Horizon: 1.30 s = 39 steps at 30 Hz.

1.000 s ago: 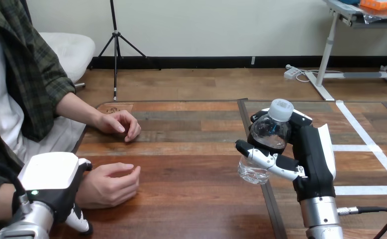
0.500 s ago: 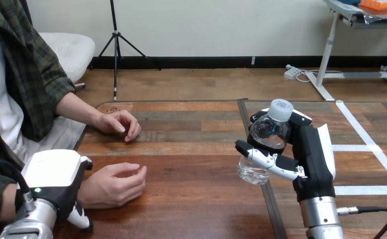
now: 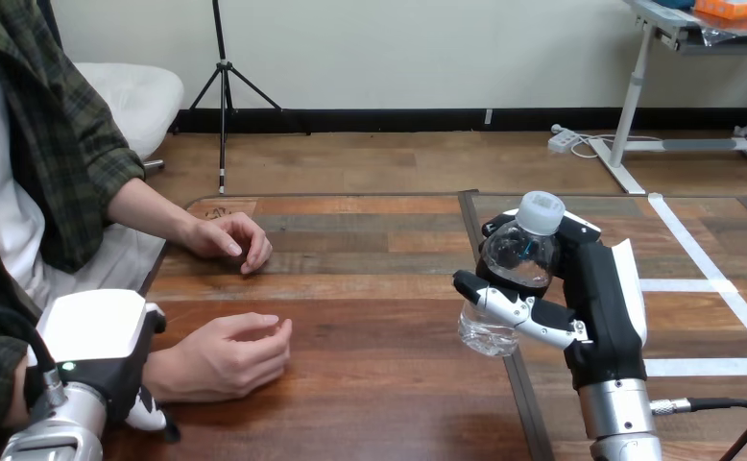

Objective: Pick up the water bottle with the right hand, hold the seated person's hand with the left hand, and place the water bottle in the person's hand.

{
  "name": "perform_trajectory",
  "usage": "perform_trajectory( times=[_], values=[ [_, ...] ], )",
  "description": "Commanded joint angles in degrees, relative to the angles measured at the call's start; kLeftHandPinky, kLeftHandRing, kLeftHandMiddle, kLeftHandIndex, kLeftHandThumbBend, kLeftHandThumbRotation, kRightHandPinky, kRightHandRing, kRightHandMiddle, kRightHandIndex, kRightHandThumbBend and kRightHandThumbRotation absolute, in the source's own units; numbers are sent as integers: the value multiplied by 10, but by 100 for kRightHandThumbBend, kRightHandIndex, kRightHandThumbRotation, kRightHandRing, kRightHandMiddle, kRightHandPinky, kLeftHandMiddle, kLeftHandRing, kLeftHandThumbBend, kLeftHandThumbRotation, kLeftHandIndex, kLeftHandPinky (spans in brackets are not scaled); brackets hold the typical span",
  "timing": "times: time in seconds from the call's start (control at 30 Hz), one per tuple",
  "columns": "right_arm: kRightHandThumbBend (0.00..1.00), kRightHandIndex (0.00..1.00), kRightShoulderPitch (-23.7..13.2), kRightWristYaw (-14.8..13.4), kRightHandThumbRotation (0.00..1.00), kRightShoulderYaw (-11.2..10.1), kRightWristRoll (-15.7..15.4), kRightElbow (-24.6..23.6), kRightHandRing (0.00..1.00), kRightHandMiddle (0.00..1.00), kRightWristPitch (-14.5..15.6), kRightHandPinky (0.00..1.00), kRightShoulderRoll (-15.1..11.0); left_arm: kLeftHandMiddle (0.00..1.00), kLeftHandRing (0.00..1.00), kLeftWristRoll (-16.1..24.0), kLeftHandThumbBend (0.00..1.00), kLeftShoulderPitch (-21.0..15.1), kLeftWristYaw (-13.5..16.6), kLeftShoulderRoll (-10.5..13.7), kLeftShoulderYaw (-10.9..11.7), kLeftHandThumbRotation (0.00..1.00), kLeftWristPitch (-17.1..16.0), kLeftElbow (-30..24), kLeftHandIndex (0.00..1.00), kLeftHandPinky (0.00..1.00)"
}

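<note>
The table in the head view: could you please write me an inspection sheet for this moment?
Surface: wooden table, with white tape lines on its right part.
Job's things: water bottle upright with its cap on. The person's nearer hand rests on the table, loosely curled and holding nothing.
Clutter: nothing seen.
Hands: right hand is curled round the water bottle. Left hand is at the wrist of the person's nearer hand; whether it grips cannot be told.
Cables: nothing seen lying on the table.
Surroundings: a person sits at the table's left side. The person's farther hand rests on the table.
</note>
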Motion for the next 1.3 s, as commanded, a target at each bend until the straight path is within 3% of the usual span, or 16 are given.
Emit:
perform_trajectory(
  times=[0.0, 0.37, 0.77, 1.27],
  values=[
    [68, 50, -26, -1, 0, -3, 8, -26, 44, 49, -7, 41, 4, 77, 75, 12, 82, -14, 13, 13, -14, 0, 8, 26, 75, 73],
    [68, 50, -25, 4, 0, -3, 15, -29, 44, 49, -5, 41, 5, 73, 70, 16, 80, -18, 24, 15, -25, 0, 25, 38, 72, 68],
    [68, 50, -24, -2, 0, -5, 6, -31, 44, 49, -6, 42, 2, 66, 63, -2, 79, -19, 60, 16, -27, 0, 17, 53, 68, 61],
    [68, 51, -24, 6, 0, -5, 17, -32, 44, 49, -3, 42, 3, 61, 59, -36, 80, -19, 90, 11, -24, 0, 8, 63, 63, 57]
  ],
)
